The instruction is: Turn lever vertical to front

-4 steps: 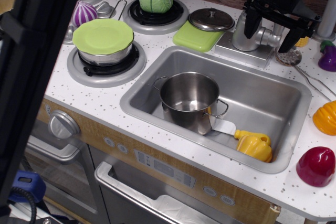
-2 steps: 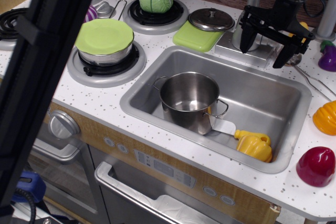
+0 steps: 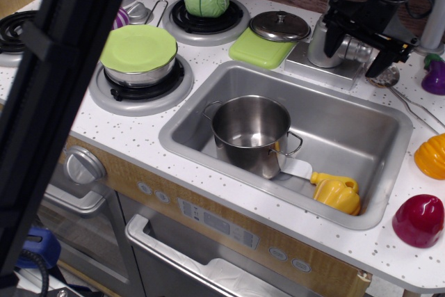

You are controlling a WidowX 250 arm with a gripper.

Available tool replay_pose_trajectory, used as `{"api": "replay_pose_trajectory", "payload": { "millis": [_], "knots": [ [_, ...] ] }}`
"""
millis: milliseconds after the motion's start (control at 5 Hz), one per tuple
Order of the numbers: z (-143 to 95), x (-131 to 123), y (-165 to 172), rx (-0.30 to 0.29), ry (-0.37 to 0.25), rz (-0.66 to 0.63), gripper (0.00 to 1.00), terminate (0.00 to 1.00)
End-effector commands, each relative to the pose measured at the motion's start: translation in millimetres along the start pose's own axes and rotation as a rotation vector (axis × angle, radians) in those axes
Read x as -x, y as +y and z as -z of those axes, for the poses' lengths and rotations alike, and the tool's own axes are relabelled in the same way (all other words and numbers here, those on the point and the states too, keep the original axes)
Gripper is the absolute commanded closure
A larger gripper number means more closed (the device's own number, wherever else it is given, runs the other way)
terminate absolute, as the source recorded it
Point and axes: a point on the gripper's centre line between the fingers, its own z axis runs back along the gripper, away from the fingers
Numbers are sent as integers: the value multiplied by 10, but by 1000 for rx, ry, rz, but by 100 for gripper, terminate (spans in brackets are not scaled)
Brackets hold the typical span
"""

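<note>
The chunky silver tap body (image 3: 324, 45) stands on its base behind the sink. Its lever (image 3: 359, 51) is a grey handle that stands upright from a stub at the body's right side, mostly hidden behind my gripper. My black gripper (image 3: 359, 46) hangs over the tap from the back right. It is open, with one finger (image 3: 332, 33) at the left against the tap body and the other finger (image 3: 384, 60) to the right of the lever. The stub shows in the gap between them. I cannot tell whether either finger touches it.
A steel pot (image 3: 250, 130) and a yellow pepper (image 3: 338, 193) lie in the sink (image 3: 379, 119). A lid (image 3: 280, 26) rests on a green board left of the tap. An eggplant (image 3: 436, 76), an orange vegetable (image 3: 432, 156) and a red one (image 3: 418, 220) sit at the right. A black post (image 3: 55, 88) blocks the left foreground.
The gripper dipped forward and down in front of the tap, hiding the lever, then came back up and to the right. The lever looks the same as before.
</note>
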Motion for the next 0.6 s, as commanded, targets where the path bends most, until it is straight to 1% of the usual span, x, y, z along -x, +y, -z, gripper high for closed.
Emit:
{"api": "replay_pose_trajectory", "payload": {
  "millis": [0, 200, 400],
  "knots": [
    [-553, -336, 69, -13, -181, -30, 0, 0],
    [-597, -424, 88, -32, -214, -19, 0, 0],
    [-571, -462, 131, -35, -231, -14, 0, 0]
  ]
}}
